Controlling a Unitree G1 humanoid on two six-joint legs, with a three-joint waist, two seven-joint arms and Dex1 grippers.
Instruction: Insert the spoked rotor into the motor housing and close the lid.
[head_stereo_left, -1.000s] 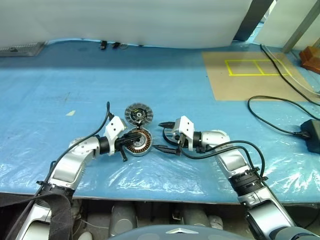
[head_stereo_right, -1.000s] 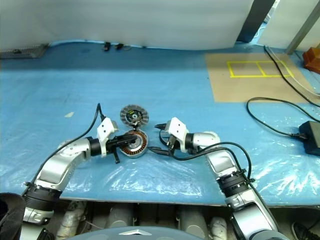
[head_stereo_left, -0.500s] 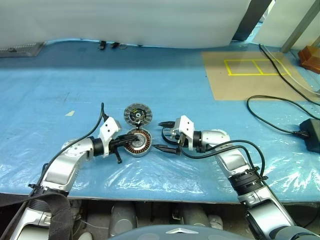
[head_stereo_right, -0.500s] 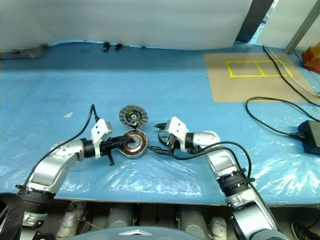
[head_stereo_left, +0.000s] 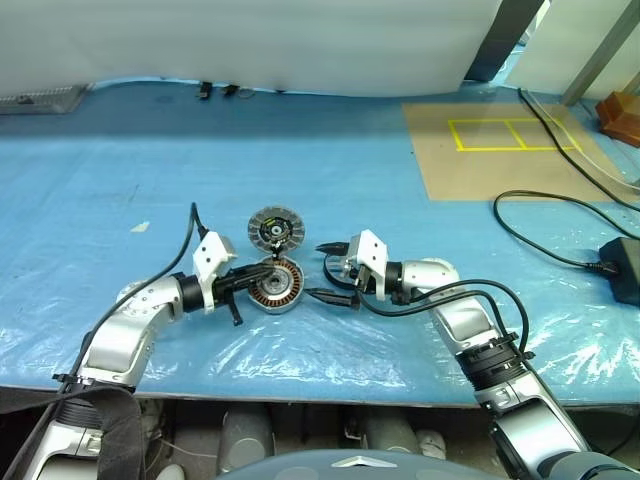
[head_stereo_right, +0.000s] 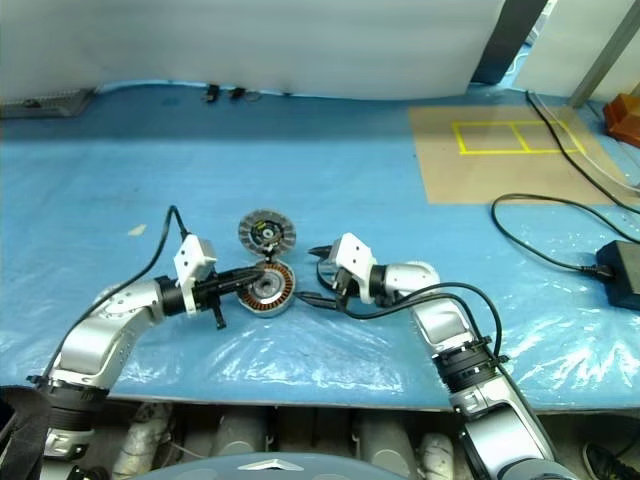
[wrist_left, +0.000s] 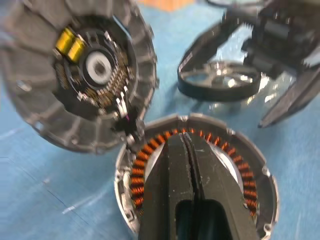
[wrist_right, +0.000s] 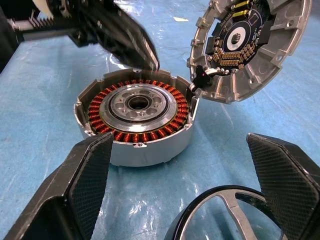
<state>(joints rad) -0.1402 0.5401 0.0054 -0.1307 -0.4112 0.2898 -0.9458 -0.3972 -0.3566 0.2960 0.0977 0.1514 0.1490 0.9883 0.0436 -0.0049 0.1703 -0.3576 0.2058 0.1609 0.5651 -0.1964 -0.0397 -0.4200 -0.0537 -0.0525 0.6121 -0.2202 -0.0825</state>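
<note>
Since a second ago my left arm has lifted a little, and the left gripper (head_stereo_left: 246, 280) still has its fingers reaching over the motor housing (head_stereo_left: 274, 287). Its two black fingers (wrist_left: 186, 172) are pressed together with nothing between them; in the left wrist view they lie over the copper windings. Right gripper (head_stereo_left: 332, 271) has not moved: its fingers stand wide apart, one on each side of the spoked rotor (wrist_right: 227, 216), which lies flat on the blue sheet (head_stereo_left: 120, 200) just to the right of the housing, not visibly clamped. I note the rotor is not yet in the housing. Housing sits open, face up, copper ring around a silver centre exposed. Lid (head_stereo_left: 275, 229) is swung open on the far side of the housing, joined at the rim, tilted up with its inner face, dark with grey radial segments, toward me. Farther out on the right, I see a brown board (head_stereo_left: 500, 150) with yellow tape outlines and a black cable (head_stereo_left: 540, 240) running to a dark box.
</note>
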